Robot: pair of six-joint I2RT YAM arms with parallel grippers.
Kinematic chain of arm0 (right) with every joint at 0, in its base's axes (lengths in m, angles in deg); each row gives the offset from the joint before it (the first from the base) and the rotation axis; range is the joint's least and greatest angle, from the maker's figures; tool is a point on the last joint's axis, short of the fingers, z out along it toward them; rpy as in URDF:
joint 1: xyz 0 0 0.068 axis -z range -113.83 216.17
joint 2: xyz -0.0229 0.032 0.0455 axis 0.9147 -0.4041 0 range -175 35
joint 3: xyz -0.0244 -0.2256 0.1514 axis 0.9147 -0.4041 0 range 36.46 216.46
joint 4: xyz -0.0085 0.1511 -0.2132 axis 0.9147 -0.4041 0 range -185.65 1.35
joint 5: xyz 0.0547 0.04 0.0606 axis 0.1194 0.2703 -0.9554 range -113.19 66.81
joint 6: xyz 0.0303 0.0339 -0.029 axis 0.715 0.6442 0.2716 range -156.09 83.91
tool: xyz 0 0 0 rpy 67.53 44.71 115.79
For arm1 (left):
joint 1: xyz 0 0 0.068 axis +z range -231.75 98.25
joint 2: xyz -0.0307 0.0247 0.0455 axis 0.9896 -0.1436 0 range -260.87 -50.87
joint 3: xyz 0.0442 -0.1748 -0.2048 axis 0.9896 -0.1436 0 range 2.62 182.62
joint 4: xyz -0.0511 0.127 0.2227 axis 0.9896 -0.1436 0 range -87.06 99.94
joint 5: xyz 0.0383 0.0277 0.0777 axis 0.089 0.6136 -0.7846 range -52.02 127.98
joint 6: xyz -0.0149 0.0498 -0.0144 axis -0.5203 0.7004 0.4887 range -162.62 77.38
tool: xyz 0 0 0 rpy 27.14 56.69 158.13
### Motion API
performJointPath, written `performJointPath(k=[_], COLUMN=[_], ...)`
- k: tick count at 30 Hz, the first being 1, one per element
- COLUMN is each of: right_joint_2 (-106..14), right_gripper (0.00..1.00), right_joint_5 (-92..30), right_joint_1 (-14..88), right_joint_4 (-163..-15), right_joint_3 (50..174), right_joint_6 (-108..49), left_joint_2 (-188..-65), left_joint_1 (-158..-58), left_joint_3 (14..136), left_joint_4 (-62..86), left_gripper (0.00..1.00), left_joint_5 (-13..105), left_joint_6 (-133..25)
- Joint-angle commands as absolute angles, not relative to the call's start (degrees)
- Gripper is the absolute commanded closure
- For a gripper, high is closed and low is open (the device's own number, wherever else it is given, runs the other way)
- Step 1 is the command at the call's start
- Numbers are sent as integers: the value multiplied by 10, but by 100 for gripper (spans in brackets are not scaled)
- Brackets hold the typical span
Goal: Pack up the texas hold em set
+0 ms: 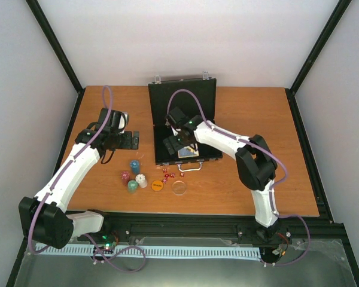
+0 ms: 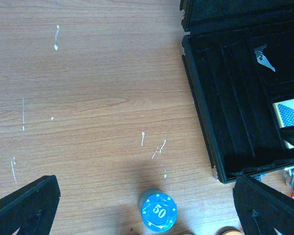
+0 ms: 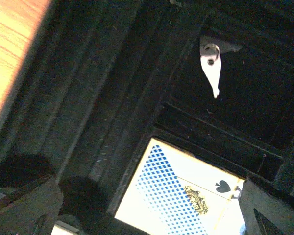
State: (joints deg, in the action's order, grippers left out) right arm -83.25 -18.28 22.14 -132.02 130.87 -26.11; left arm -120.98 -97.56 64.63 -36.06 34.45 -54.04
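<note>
The black flat hinged briefcase [image 1: 167, 101] lies open beneath my right gripper [image 3: 147, 210]. Its jaws are spread, holding nothing, above the blue-and-yellow card deck [image 3: 176, 196] in the tray. My left gripper [image 2: 147, 208] is equally spread. The small round blue chip stack [image 2: 158, 211] stands below, between its fingertips.

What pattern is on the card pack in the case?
Card deck: blue lattice on pale yellow, black spade mark; clearest in right wrist view.
</note>
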Motion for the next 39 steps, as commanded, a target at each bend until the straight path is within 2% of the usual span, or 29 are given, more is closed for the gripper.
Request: performJointPath(k=[1, 6, 13, 15, 19, 23, 26, 33, 36, 39], right_joint_2=[-782, -768, -684, -674, -666, -667, -679, -713, -727, -742], right_gripper=[0, 0, 0, 4, 19, 27, 31, 32, 40, 42], right_joint_5=[-210, -194, -204, -207, -212, -232, -229, -222, -221, -211], right_joint_1=[220, 219, 186, 168, 139, 132, 127, 118, 116, 115], right_joint_4=[-1323, -1389, -1395, -1397, -1388, -1368, -1365, -1349, -1345, -1344], right_joint_3=[1329, 1328, 1226, 1205, 1174, 1143, 1130, 1116, 1117, 1117], right_joint_6=[-258, -235, -209, -206, -192, -180, -178, -166, -159, -152], left_joint_2=[-1206, -1202, -1195, -1194, -1199, -1196, -1191, -1185, -1185, -1185], left_joint_1=[-978, -977, -977, -977, -977, -978, -977, -978, -978, -977], left_joint_3=[656, 664, 669, 665, 662, 659, 656, 649, 648, 648], left_joint_4=[-355, -362, -364, -362, -361, -361, -361, -362, -363, -364], left_gripper=[0, 0, 0, 0, 0, 0, 0, 0, 0, 0], left_joint_5=[338, 324, 345, 348, 351, 354, 356, 362, 361, 360], left_joint_6=[-529, -535, -539, -539, -539, -537, -539, -543, -541, -539])
